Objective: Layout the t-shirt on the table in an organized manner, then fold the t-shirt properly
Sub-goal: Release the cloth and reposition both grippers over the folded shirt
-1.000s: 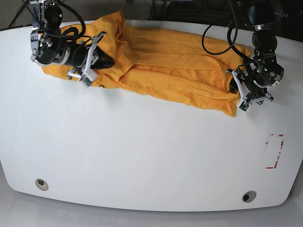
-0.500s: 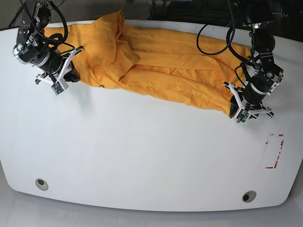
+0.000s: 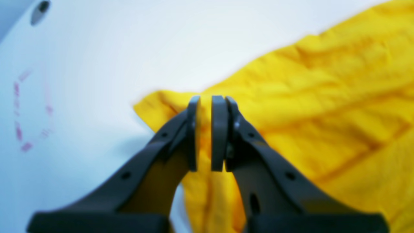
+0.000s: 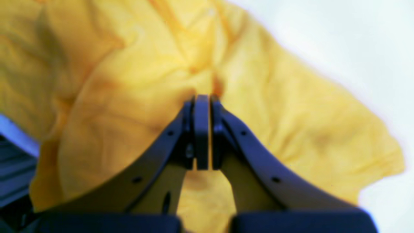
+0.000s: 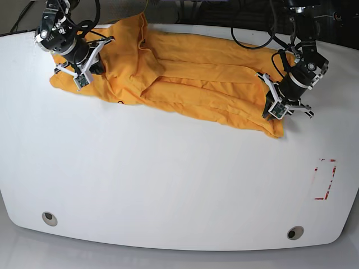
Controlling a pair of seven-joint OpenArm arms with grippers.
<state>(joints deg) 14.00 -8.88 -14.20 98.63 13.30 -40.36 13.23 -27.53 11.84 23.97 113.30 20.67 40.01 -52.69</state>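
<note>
The wrinkled orange-yellow cotton t-shirt (image 5: 190,84) is bunched along the far side of the glossy white table (image 5: 168,185). No writing can be read. The left gripper (image 3: 205,132) is shut and empty above the shirt's right end, the right gripper (image 4: 202,132) likewise above its left end. Red tape (image 5: 325,179) is outlined sharply in the base view only.

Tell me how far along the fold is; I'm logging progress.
Early. The t-shirt lies bunched and creased along the table's far edge, not spread flat. Both grippers, left and right, hover shut above its opposite ends, holding nothing. Spreading and all folding remain.
</note>
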